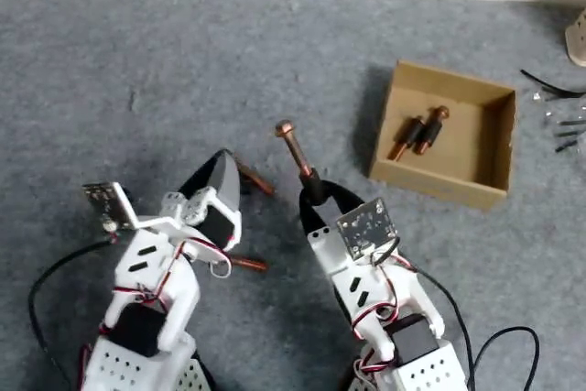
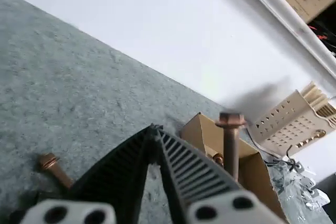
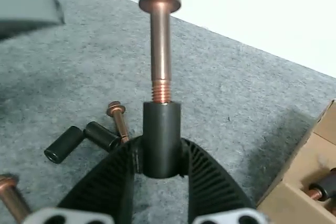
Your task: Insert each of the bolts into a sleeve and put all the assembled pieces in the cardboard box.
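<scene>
My right gripper (image 3: 161, 156) is shut on a black sleeve (image 3: 161, 137), held above the carpet. A copper bolt (image 3: 160, 45) stands in the sleeve's top, its threads partly inside; the same bolt (image 1: 295, 150) points away from the arm in the high view. My left gripper (image 1: 229, 157) is shut with nothing in it, its fingertips (image 2: 155, 132) touching. A loose bolt (image 1: 255, 179) lies beside it, another bolt (image 1: 244, 263) lies nearer the arm bases. Two loose sleeves (image 3: 84, 140) lie on the carpet. The cardboard box (image 1: 407, 75) holds two assembled pieces (image 1: 418, 135).
Grey carpet covers the table. Black cable ties and small parts (image 1: 558, 107) lie at the far right beyond the box. A perforated beige object (image 2: 294, 121) stands behind the box by the white wall. Open carpet stretches across the far left.
</scene>
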